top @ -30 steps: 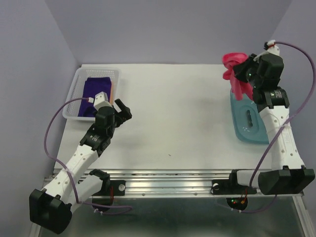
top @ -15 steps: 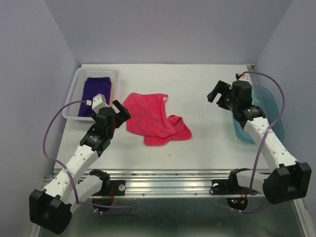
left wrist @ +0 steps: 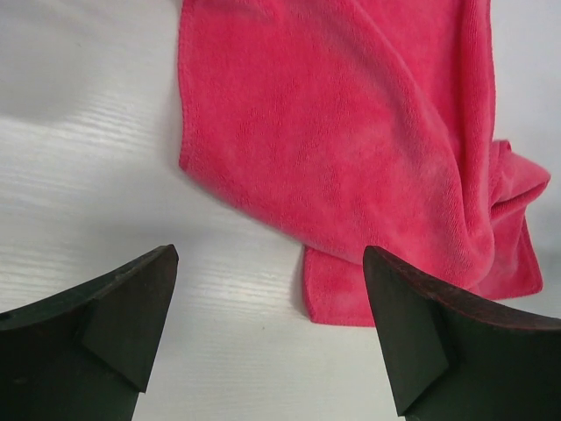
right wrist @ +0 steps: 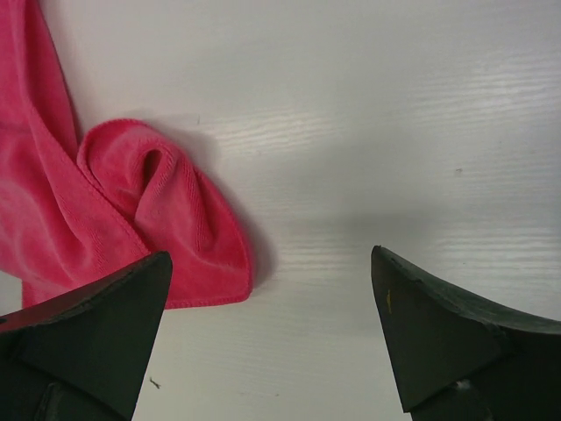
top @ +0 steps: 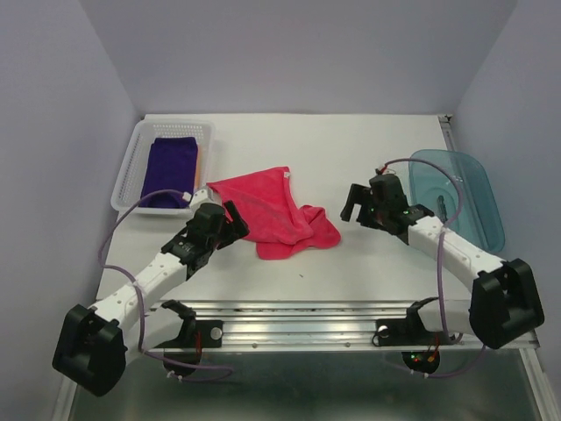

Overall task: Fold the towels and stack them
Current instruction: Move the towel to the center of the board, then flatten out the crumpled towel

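Pink-red towel (top: 267, 210), plush, lies rumpled between left gripper (top: 234, 221) and right gripper (top: 354, 204), both spread wide

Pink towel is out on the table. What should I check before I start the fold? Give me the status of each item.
1. Pink-red towel on the table, free of both grippers: ok.
2. Towel lying flat: not ok; its right end is bunched into a fold.
3. Left gripper open, close to the towel's left edge: ok.
4. Right gripper open, just right of the bunched end: ok.
5. Purple towel lying in the basket: ok.
6. Orange towel folded: cannot tell; only a thin edge shows beside the purple one.
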`<action>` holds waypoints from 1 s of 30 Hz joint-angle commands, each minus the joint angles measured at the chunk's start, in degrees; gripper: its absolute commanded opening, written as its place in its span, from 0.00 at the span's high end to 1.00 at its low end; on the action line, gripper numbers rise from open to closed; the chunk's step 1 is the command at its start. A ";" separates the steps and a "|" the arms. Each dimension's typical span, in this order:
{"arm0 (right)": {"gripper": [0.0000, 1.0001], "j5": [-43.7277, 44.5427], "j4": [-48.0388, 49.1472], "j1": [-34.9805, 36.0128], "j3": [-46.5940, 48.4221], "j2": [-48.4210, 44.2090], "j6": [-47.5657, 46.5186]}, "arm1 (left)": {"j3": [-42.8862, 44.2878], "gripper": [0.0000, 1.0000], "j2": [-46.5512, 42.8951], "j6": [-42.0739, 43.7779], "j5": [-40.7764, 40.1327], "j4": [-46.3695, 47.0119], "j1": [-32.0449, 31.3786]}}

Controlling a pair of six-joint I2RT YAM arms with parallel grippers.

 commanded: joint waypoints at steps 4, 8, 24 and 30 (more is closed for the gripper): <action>0.00 6.54 0.46 10.59 1.13 7.80 3.56 | -2.64 0.01 0.29 -2.87 1.51 0.44 -4.72; 0.04 8.03 0.81 13.50 0.69 11.14 5.84 | -4.83 0.01 0.11 -4.18 4.31 2.97 -10.68; 0.27 3.38 6.88 14.29 -2.83 13.70 6.73 | -1.42 0.20 17.86 -14.02 -5.43 4.23 -22.39; 0.30 3.20 7.23 14.29 -3.53 13.61 6.90 | 1.05 0.31 23.13 -14.82 -6.14 2.46 -22.56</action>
